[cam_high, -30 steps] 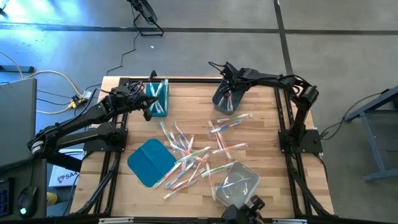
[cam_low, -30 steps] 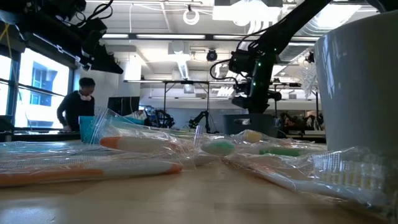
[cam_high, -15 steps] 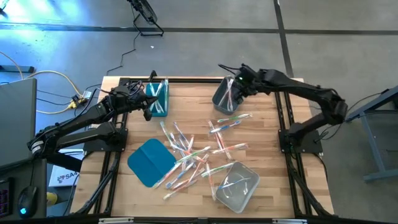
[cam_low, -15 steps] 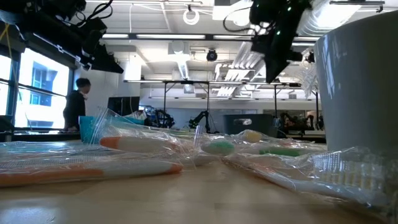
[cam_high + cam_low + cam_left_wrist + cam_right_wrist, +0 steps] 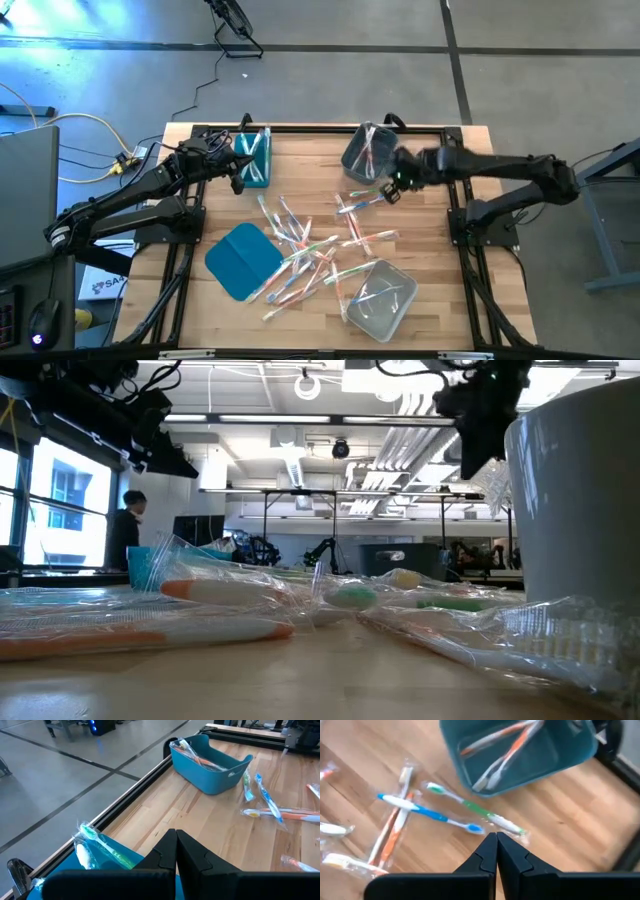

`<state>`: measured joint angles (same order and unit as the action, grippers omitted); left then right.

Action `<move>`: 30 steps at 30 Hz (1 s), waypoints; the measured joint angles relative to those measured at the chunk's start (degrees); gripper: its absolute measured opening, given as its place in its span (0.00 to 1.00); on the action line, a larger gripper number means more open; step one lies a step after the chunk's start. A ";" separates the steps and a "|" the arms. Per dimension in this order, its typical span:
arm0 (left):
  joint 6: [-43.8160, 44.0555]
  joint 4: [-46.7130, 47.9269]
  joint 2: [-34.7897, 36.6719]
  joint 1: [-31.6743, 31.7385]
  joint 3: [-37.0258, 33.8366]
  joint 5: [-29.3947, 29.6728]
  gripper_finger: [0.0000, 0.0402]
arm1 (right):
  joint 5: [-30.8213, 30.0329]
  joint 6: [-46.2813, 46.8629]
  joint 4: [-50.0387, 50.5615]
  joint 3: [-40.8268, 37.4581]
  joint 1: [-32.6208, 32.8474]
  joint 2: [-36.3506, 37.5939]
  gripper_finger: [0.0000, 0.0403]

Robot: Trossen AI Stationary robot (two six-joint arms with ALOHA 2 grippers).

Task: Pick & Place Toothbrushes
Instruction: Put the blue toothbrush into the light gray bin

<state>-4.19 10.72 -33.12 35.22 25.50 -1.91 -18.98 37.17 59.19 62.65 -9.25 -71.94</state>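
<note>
Several wrapped toothbrushes (image 5: 305, 245) lie scattered flat on the wooden table, close up in the low view (image 5: 230, 592). More lie in the teal bin (image 5: 256, 158) and in the dark grey bin (image 5: 362, 152) (image 5: 520, 750). My left gripper (image 5: 238, 176) (image 5: 176, 851) hovers shut and empty at the teal bin's near-left side, above a green toothbrush (image 5: 97, 842) in it. My right gripper (image 5: 390, 190) (image 5: 496, 845) hangs shut and empty just near-right of the grey bin, above a green toothbrush (image 5: 480, 811) and a blue one (image 5: 425, 812) lying on the wood.
A flat teal lid (image 5: 240, 260) lies at the near left. A clear bin (image 5: 380, 298) stands at the near edge and fills the low view's right (image 5: 580, 500). Black rails (image 5: 455, 200) frame the table. A person (image 5: 125, 525) stands far behind.
My right gripper has left the dark grey bin, swinging out toward the table's near edge and a little right until it hangs over the loose toothbrushes beside the bin. Its arm has risen, its elbow now out past the table's right edge. The left arm has kept still.
</note>
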 joint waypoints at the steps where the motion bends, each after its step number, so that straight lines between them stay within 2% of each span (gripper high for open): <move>1: 0.00 0.00 0.00 0.00 0.00 0.00 0.00 | -0.74 1.42 -2.37 -2.70 1.49 0.57 0.00; 7: 0.28 -0.02 0.00 0.00 0.00 0.00 0.00 | -1.95 9.44 -24.11 -17.29 10.63 1.29 0.00; 14: 0.61 -0.24 0.00 0.01 0.00 0.00 0.00 | -2.54 4.86 -51.22 -24.19 17.09 -1.11 0.00; 24: 0.73 -0.28 0.00 0.02 0.00 0.00 0.00 | -2.25 -11.84 -65.51 -24.23 17.33 -1.47 0.00; 30: 0.72 -0.28 0.00 0.01 0.00 0.00 0.00 | -2.09 -14.52 -69.13 -24.17 16.17 -1.47 0.00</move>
<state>-3.46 10.44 -33.12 35.23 25.50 -1.91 -21.08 22.65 -9.94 38.48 6.92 -73.41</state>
